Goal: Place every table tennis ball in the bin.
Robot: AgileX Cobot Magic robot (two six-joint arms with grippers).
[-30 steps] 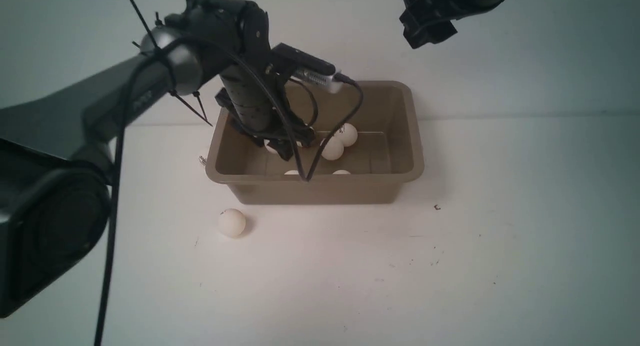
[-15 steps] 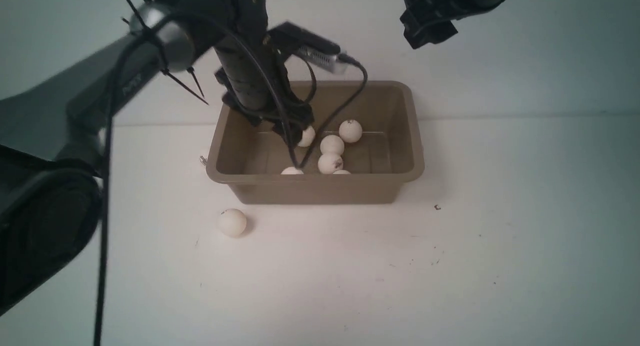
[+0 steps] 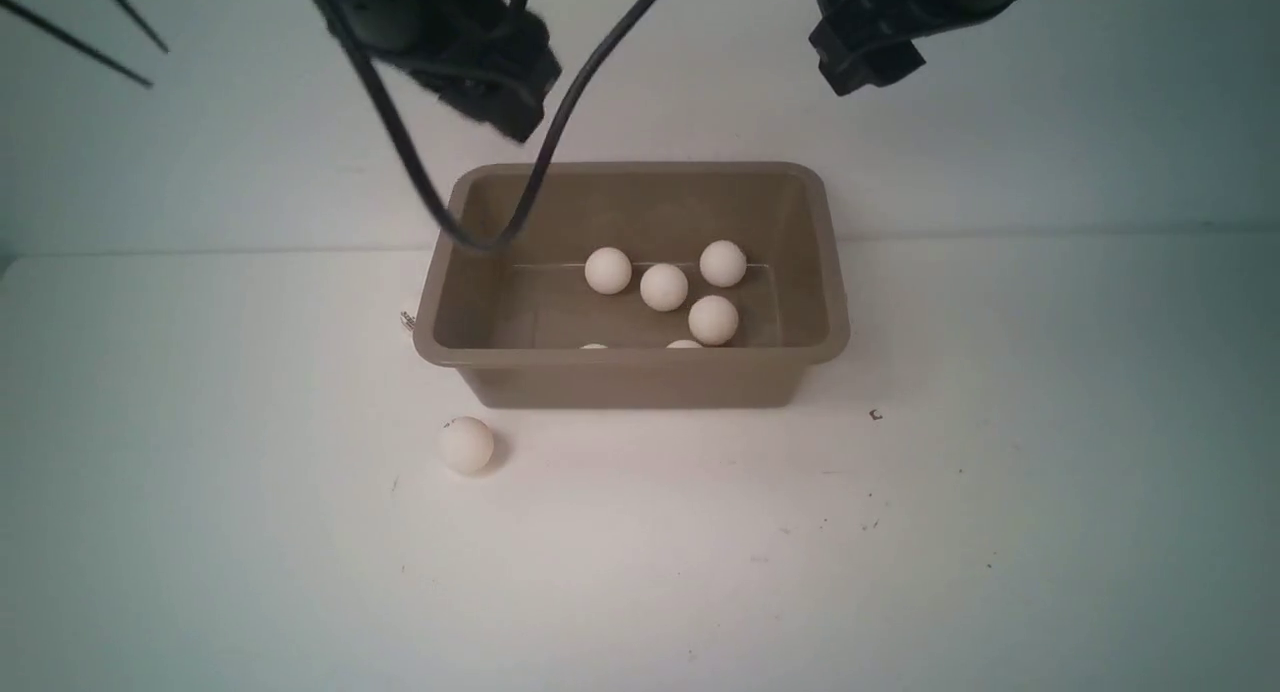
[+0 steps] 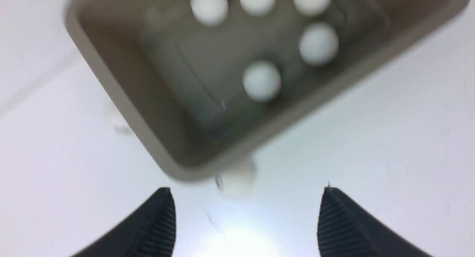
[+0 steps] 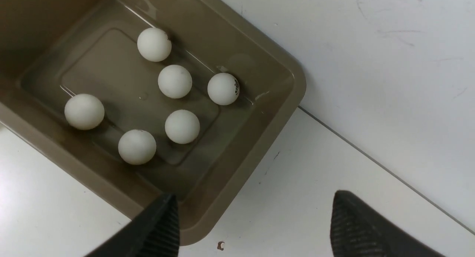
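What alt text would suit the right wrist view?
Six matte white table tennis balls lie inside a rectangular taupe plastic bin on a white table. The right gripper hangs near the bin's corner, black jaws apart and empty.

left gripper (image 3: pixel 495 87) has lifted clear of the bin (image 3: pixel 630 380), now motion-blurred above it. One ball (image 3: pixel 713 319) rolled right inside, probably the one just released.
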